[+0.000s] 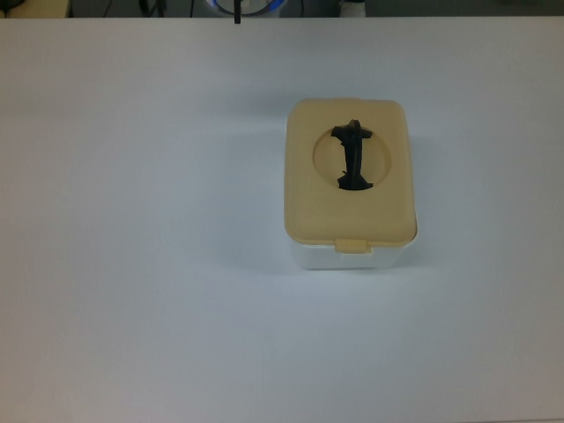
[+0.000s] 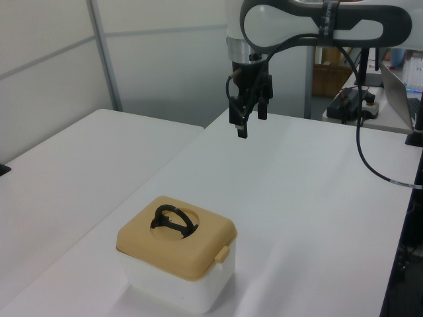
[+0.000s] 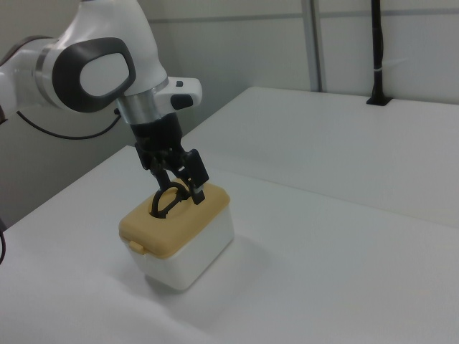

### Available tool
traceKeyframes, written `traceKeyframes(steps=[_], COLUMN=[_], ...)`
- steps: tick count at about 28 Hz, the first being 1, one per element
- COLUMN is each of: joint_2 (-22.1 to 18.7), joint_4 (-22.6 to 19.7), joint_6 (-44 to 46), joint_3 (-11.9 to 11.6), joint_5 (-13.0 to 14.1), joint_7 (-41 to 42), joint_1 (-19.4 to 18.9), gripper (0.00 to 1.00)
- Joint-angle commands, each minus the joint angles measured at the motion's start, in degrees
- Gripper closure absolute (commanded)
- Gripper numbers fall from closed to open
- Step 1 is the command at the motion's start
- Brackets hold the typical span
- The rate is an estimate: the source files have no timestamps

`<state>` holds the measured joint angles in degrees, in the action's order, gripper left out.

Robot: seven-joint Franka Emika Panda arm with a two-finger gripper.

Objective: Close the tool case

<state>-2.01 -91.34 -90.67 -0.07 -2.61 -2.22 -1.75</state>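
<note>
One tool case [image 1: 351, 189] stood on the white table [image 1: 141, 264], a little toward 2 o'clock of the top view's centre and near 7 o'clock in the left view [image 2: 177, 261]. It comprised a white rectangular box [image 2: 178, 285] with rounded corners and a beige lid [image 1: 388, 176] seated flat over the whole opening, its edges overhanging the box all round. One round recess [image 1: 381, 157] was sunk in the lid, and one black handle [image 1: 353, 159] stood arched across it, running from 12 to 6 o'clock in the top view. One latch tab was counted in the top view, at the lid's 6 o'clock edge; the left view showed a single tab [image 2: 222, 253] on the lid's 4 o'clock side, and the right view a single tab [image 3: 136, 247] at its 8 o'clock corner. One robot arm [image 2: 310, 26], white with grey joints, carried one gripper [image 2: 246, 125], which hung in the air well apart from the case, toward 1 o'clock of it in the left view. Its two black fingers [image 2: 242, 127] pointed downward, set apart with a visible gap and holding nothing. In the right view the gripper [image 3: 179, 186] overlapped the case's handle [image 3: 166, 201] by line of sight only. One black cable [image 2: 370, 165] hung in the air from the arm at 3 o'clock in the left view.
</note>
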Motion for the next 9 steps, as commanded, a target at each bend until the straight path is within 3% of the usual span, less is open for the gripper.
traceKeyframes(steps=[1,9], joint_2=[-0.6,-0.5], joint_4=[-1.6,-2.1], joint_6=[-1.7,-2.6], joint_3=[-0.2,-0.2], joint_5=[1.0,1.0], joint_7=[1.3,1.3], joint_1=[0.6,1.2], gripper=[0.00,0.00])
